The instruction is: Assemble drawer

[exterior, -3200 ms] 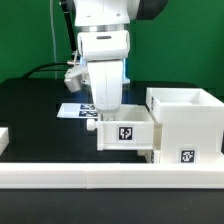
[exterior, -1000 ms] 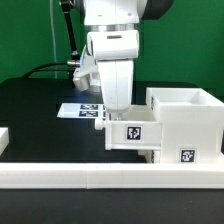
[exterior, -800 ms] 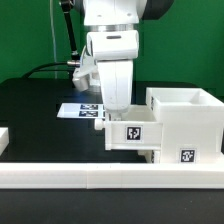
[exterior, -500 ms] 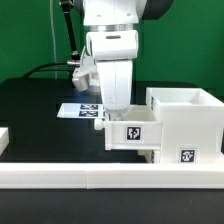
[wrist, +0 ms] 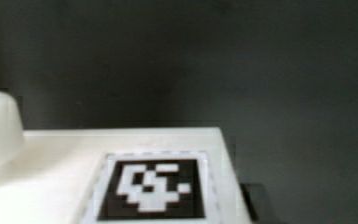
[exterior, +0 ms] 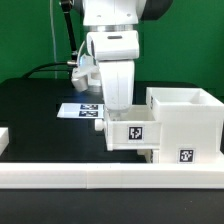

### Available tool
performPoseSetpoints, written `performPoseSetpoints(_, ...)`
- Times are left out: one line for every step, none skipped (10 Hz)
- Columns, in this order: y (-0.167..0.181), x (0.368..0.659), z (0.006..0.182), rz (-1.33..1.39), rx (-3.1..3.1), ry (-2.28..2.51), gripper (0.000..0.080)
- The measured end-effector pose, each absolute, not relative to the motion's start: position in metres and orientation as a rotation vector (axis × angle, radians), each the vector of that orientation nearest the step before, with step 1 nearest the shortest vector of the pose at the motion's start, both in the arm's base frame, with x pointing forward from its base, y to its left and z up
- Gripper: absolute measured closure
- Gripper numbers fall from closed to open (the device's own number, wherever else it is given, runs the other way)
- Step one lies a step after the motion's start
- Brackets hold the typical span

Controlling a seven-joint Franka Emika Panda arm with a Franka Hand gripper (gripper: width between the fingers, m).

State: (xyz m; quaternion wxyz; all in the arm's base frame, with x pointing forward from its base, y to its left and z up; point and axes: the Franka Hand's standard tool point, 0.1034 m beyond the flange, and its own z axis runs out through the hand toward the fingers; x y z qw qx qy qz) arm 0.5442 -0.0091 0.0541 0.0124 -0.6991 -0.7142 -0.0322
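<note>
Black tabletop [exterior: 30, 105], backed by a green wall; a long white rail [exterior: 100, 179] is laid along the near edge. Drawer housing [exterior: 185, 122]: white, open-topped, stood at the near edge towards the exterior view's right. Drawer tray [exterior: 132, 133]: tagged front, seen partly slid into the housing's side. Gripper [exterior: 110, 112]: lowered at the tray's outer end; fingertips hidden, so spread cannot be told. Marker board [exterior: 76, 110]: laid flat behind, mid-table.
</note>
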Motion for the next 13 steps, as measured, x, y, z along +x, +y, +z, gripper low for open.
performPoseSetpoints(-0.009,0.544,0.054,-0.101,-2.179,-2.226,0.0757)
performPoseSetpoints(-0.009,0.544,0.054,-0.101,-2.179,-2.226,0.0757)
performPoseSetpoints(-0.008,0.544,0.054,-0.104,-2.177,-2.231,0.0757)
performPoseSetpoints(-0.007,0.544,0.053,-0.118,-2.18,-2.237,0.0757)
performPoseSetpoints(-0.006,0.545,0.053,-0.12,-2.183,-2.235,0.0757)
performPoseSetpoints(-0.004,0.546,0.054,-0.116,-2.18,-2.236,0.0757)
performPoseSetpoints(-0.002,0.547,0.054,-0.112,-2.181,-2.231,0.0756)
performPoseSetpoints(-0.001,0.547,0.054,-0.109,-2.19,-2.219,0.0755)
performPoseSetpoints(0.0,0.547,0.053,-0.116,-2.209,-2.204,0.0755)
performPoseSetpoints(0.001,0.546,0.053,-0.125,-2.222,-2.195,0.0755)
performPoseSetpoints(0.002,0.545,0.052,-0.121,-2.231,-2.182,0.0755)
performPoseSetpoints(0.004,0.545,0.052,-0.119,-2.235,-2.177,0.0755)
performPoseSetpoints(0.004,0.544,0.051,-0.118,-2.231,-2.187,0.0755)
